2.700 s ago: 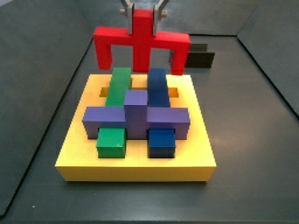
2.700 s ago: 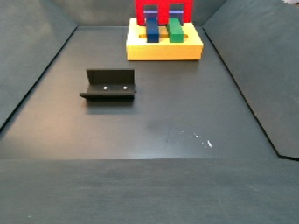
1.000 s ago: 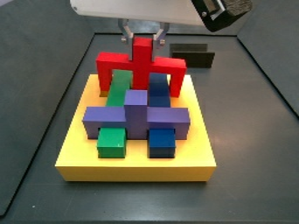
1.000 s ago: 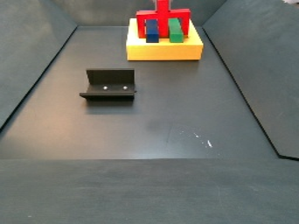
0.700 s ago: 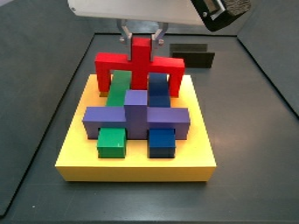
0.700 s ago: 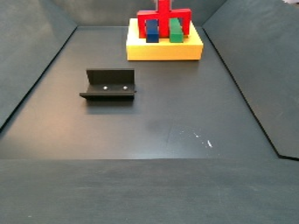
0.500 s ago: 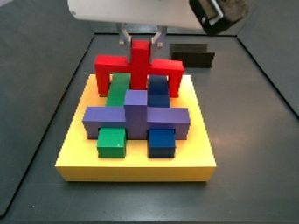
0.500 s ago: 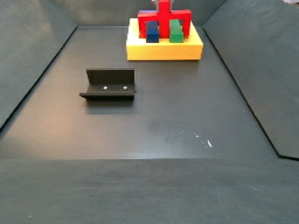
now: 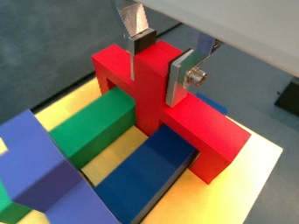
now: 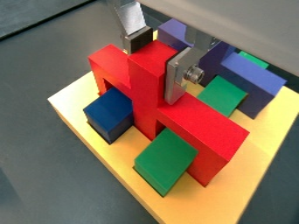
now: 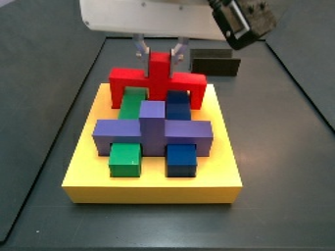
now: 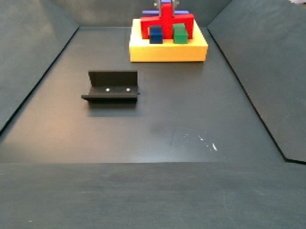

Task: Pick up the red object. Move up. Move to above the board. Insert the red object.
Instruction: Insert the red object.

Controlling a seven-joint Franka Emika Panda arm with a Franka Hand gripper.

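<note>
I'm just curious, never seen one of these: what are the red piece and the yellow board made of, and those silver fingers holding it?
The red cross-shaped block looks like matte painted wood or plastic: flat colour, crisp edges, no grain. The yellow rectangular board looks the same. The end effector, above the board, has fingers that look like brushed metal: silver sheen, visible screw.

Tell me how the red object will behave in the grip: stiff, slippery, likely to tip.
The red object looks like a rigid block, so probably stiff. The gripper clamps only its narrow upright stem, so it might pivot. Its legs straddle the green block and blue block, likely steadying it.
</note>
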